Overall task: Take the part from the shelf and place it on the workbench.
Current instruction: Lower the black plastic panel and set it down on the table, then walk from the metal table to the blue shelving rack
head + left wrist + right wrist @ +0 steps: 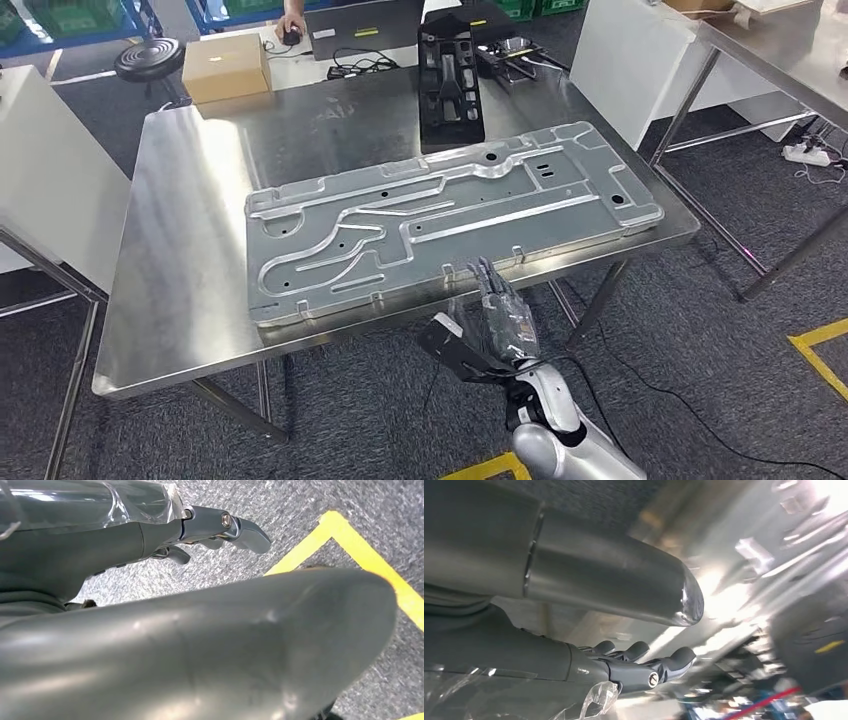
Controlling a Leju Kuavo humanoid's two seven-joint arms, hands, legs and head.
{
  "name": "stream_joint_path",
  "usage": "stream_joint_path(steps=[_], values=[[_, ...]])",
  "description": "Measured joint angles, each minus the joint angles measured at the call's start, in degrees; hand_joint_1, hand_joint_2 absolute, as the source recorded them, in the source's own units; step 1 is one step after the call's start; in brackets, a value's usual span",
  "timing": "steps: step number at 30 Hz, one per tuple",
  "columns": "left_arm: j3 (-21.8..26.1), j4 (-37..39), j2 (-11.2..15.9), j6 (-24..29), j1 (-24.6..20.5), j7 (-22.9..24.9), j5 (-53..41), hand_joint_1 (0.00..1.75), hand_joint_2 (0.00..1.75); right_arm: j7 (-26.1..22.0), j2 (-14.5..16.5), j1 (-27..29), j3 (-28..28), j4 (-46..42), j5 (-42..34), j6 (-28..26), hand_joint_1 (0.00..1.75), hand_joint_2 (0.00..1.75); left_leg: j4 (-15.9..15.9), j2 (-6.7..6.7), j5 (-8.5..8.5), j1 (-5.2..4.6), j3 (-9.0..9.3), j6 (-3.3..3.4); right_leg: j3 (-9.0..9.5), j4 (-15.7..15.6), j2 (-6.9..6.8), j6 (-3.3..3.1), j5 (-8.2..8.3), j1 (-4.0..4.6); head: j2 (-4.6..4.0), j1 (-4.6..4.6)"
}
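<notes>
We see the part [440, 222] lying flat on the tabletop [190, 260]. Our right robot hand [497, 318], apparently empty with fingers extended, could catch the part's near edge and shift it.

My right wrist view is smeared: the stainless steel bench [744, 600] is streaks of glare, and I cannot make out what the dark blurred shape [809, 640] is. In my head view, the picture's top edge cuts off a person's hand [291, 27] at the wrist.
</notes>
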Motion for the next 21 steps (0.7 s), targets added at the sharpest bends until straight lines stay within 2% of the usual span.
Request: stream_joint_path(steps=[2, 3, 4, 6, 7, 8, 9, 10, 11, 12, 13, 14, 15, 17, 18, 19, 21], values=[[0.07, 0.00, -0.07, 0.66, 0.49, -0.13, 0.21, 0.00, 0.00, 1.55, -1.14, 2.93, -1.10, 0.75, 0.58, -1.46, 0.00, 0.00, 0.20, -0.01, 0.27, 0.26, -0.35, -0.55, -0.48, -0.24, -0.22, -1.01, 0.49, 0.03, 0.01, -0.02], [0.12, 0.00, -0.19, 1.12, 0.88, -0.17, 0.47, 0.00, 0.00, 1.95, -1.89, 4.80, -1.80, 1.10, 0.34, -2.18, 0.00, 0.00, 1.19, -0.02, -1.05, 0.43, -0.76, -0.85, -0.83, -0.27, -0.38, -1.49, 0.98, 0.04, 0.01, -0.02], [0.17, 0.00, -0.30, 1.46, 1.28, -0.19, 0.78, 0.00, 0.00, 2.05, -2.64, 6.76, -2.56, 1.44, -0.21, -2.81, 0.00, 0.00, 3.40, -0.05, -3.49, 0.58, -1.50, -1.15, -1.38, -0.33, -0.54, -1.88, 1.57, -0.01, 0.01, -0.02], [0.24, 0.00, -0.48, 1.72, 1.87, -0.06, 1.43, 0.00, 0.00, 2.16, -4.01, 10.85, -4.21, 2.26, -1.58, -3.94, 0.00, 0.00, 11.03, -0.04, -10.04, 0.75, -3.52, -1.68, -3.00, -0.28, -0.64, -2.29, 2.86, 0.07, 0.00, -0.02], [0.26, 0.00, -0.49, 1.70, 1.99, 0.02, 1.67, 0.00, 0.00, 2.17, -4.66, 12.84, -5.03, 2.74, -2.32, -4.56, 0.00, 0.00, 14.95, -0.05, -12.13, 0.80, -4.22, -1.80, -3.94, -0.25, -0.66, -2.33, 3.52, 0.14, 0.00, -0.02], [0.28, 0.00, -0.49, 1.66, 2.02, 0.10, 1.91, 0.00, 0.00, 2.17, -5.27, 14.70, -5.85, 3.26, -3.11, -5.28, 0.00, 0.00, 17.60, -0.05, -12.77, 0.82, -4.24, -1.79, -4.85, -0.22, -0.68, -2.35, 4.17, 0.24, 0.00, -0.02], [0.33, 0.00, -0.50, 1.62, 2.03, 0.12, 2.12, 0.00, 0.00, 2.16, -5.83, 16.35, -6.68, 3.82, -4.04, -6.12, 0.00, 0.00, 18.33, -0.05, -12.02, 0.79, -3.39, -1.66, -5.68, -0.20, -0.69, -2.32, 4.77, 0.32, 0.00, -0.02], [0.41, 0.00, -0.50, 1.58, 2.04, 0.14, 2.33, 0.00, 0.00, 2.13, -6.36, 17.93, -7.58, 4.45, -5.16, -7.02, 0.00, 0.00, 17.05, -0.06, -10.46, 0.72, -1.54, -1.38, -6.46, -0.18, -0.66, -2.27, 5.37, 0.42, 0.00, -0.02], [0.53, 0.00, -0.48, 1.55, 2.01, 0.15, 2.51, 0.00, 0.00, 2.09, -6.83, 19.40, -8.59, 5.16, -6.69, -8.12, 0.00, 0.00, 13.79, -0.11, -8.96, 0.58, 1.24, -0.93, -7.09, -0.17, -0.63, -2.20, 5.94, 0.48, 0.00, -0.02], [0.67, 0.00, -0.42, 1.54, 1.94, 0.14, 2.66, 0.00, 0.00, 1.90, -7.24, 20.85, -9.73, 5.99, -8.86, -9.35, 0.00, 0.00, 9.20, -0.18, -8.21, 0.34, 4.76, -0.38, -7.59, -0.15, -0.57, -2.04, 6.46, 0.57, 0.00, -0.02], [0.83, 0.00, -0.35, 1.53, 1.81, 0.11, 2.75, 0.00, 0.00, 1.36, -7.68, 22.41, -11.02, 6.94, -11.70, -10.86, 0.00, 0.00, 4.37, -0.25, -8.25, 0.08, 8.08, 0.14, -7.93, -0.15, -0.57, -1.82, 6.98, 0.64, 0.00, -0.02], [0.97, 0.00, -0.28, 1.53, 1.68, 0.07, 2.81, 0.00, 0.00, 0.41, -8.09, 23.96, -12.36, 8.02, -15.22, -12.57, 0.00, 0.00, 0.66, -0.33, -8.76, -0.20, 10.40, 0.53, -8.15, -0.20, -0.62, -1.55, 7.52, 0.65, 0.00, -0.02], [1.08, 0.00, -0.24, 1.52, 1.63, 0.03, 2.87, 0.00, 0.00, -1.02, -8.46, 25.38, -13.60, 9.22, -18.66, -14.05, 0.00, 0.00, -1.57, -0.37, -9.23, -0.43, 11.63, 0.79, -8.31, -0.28, -0.67, -1.21, 8.04, 0.61, 0.00, -0.01], [1.23, 0.00, -0.25, 1.55, 1.75, -0.01, 3.08, 0.00, 0.00, -4.22, -9.27, 27.99, -15.76, 11.93, -24.68, -16.42, 0.00, 0.00, -2.51, -0.31, -8.65, -0.52, 11.11, 1.20, -8.63, -0.39, -0.63, -0.53, 8.73, 0.43, 0.00, 0.00], [1.26, 0.00, -0.25, 1.59, 1.83, -0.02, 3.22, 0.00, 0.00, -5.58, -9.56, 29.23, -16.84, 13.48, -27.24, -17.15, 0.00, 0.00, -2.59, -0.24, -7.99, -0.44, 10.54, 1.56, -9.07, 0.26, -0.49, -0.22, 7.76, 0.34, 0.00, 0.02], [1.28, 0.00, -0.26, 1.64, 1.86, -0.02, 3.39, 0.00, 0.00, -7.10, -9.78, 30.54, -18.10, 15.19, -30.01, -17.73, 0.00, 0.00, -2.71, -0.16, -7.23, -0.31, 9.87, 1.93, -9.77, 1.95, -0.33, 0.04, 5.67, 0.26, 0.00, 0.03], [1.30, 0.00, -0.28, 1.72, 1.80, -0.04, 3.76, 0.00, 0.00, -11.27, -9.87, 32.84, -21.07, 19.29, -36.96, -18.19, 0.00, 0.00, -2.74, -0.12, -5.88, -0.25, 8.35, 2.46, -11.78, 8.73, -0.10, 0.45, -0.76, 0.12, 0.00, 0.09]])
